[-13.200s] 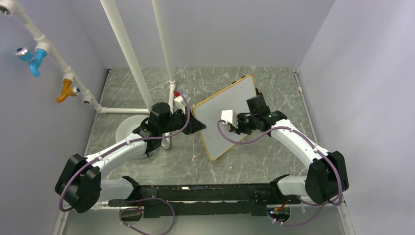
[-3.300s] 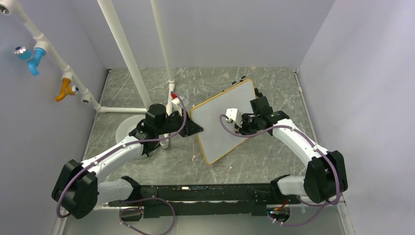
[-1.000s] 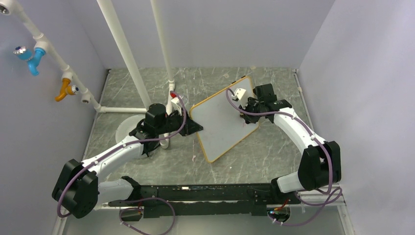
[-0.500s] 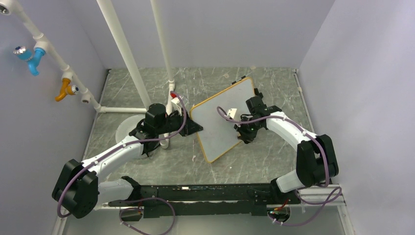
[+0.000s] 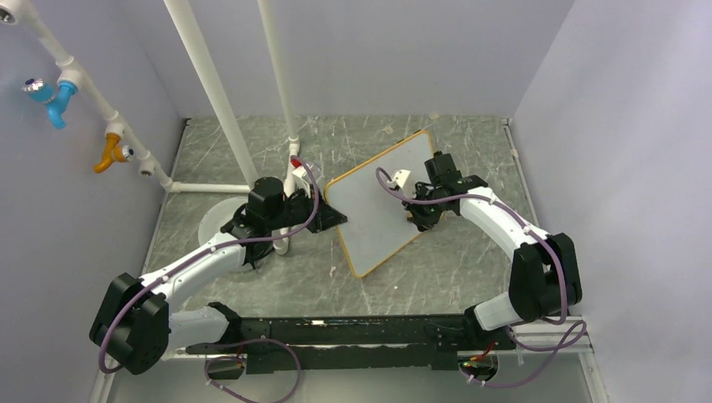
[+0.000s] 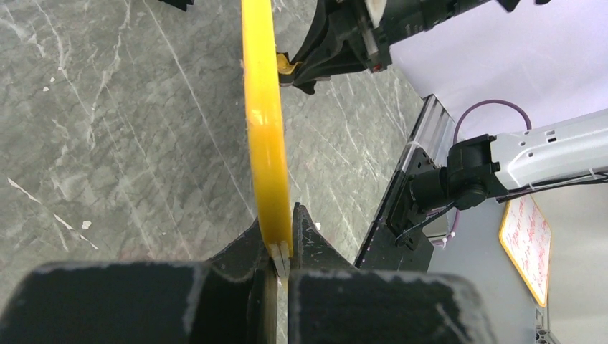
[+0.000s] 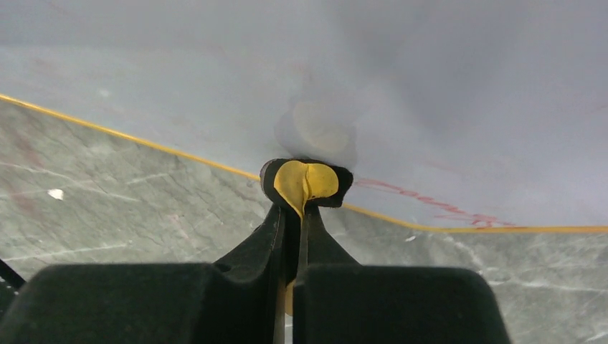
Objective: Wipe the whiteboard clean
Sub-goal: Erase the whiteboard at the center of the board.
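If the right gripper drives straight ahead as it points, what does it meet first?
The whiteboard: the yellow pad that the right gripper holds seems to touch it, though depth is unclear.

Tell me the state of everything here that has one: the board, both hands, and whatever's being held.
Small white whiteboard with yellow plastic frame: mostly wiped, faint red scrawl left near one edge.
Left hand: shut on the whiteboard's frame.
Right hand: shut on the eraser.
Small yellow-and-black eraser: held against the whiteboard's surface.
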Robot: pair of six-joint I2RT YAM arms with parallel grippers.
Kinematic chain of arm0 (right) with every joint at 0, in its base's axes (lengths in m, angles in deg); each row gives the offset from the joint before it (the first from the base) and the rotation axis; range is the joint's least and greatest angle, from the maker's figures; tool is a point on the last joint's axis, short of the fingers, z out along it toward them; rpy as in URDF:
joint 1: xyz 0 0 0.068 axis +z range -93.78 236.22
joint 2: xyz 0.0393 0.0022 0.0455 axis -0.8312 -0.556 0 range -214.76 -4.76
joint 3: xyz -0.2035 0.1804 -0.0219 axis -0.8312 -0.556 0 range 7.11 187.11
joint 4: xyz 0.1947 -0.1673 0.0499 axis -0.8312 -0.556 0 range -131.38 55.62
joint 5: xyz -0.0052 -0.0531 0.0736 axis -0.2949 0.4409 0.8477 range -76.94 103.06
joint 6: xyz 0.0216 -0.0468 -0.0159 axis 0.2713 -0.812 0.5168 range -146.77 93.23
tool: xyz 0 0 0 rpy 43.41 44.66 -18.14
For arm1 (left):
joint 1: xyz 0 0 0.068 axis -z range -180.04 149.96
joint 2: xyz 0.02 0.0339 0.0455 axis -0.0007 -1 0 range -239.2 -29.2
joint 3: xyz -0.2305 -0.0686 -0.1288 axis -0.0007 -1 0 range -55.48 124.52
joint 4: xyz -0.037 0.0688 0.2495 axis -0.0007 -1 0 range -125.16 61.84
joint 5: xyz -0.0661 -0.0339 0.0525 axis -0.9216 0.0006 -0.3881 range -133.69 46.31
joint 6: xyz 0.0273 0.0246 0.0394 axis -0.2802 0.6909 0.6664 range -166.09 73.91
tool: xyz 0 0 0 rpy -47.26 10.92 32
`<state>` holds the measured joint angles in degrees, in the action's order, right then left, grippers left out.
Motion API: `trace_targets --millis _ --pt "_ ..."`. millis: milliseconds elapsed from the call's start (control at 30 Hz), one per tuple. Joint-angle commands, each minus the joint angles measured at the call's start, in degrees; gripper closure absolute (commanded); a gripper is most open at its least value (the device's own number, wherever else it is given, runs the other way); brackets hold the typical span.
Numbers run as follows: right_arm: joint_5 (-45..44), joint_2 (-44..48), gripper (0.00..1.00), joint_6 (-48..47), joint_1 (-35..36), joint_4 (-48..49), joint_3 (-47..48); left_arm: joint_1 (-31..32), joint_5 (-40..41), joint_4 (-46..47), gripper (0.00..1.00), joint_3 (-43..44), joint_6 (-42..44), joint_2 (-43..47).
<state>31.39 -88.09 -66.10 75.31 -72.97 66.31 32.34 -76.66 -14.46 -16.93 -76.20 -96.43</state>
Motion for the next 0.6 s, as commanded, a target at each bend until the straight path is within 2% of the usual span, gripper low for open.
trace_targets --millis 0,133,400,567 --pt "-5.15 -2.27 1.00 -0.14 -0.85 5.23 -4.60 0.26 -8.85 5.95 1.00 0.47 -1.32 2.09" --pt "-4.36 -2.25 1.00 0.04 -0.99 4.89 -4.30 0.15 -9.02 6.07 1.00 0.48 -1.53 2.00" --pt "2.70 -1.81 1.00 3.08 -4.75 2.97 8.98 0.22 -8.95 5.71 1.00 0.76 -1.36 1.92" --pt "1.72 -1.89 1.00 3.47 -5.20 4.39 6.48 0.23 -8.80 5.73 1.00 0.39 -1.34 2.24"
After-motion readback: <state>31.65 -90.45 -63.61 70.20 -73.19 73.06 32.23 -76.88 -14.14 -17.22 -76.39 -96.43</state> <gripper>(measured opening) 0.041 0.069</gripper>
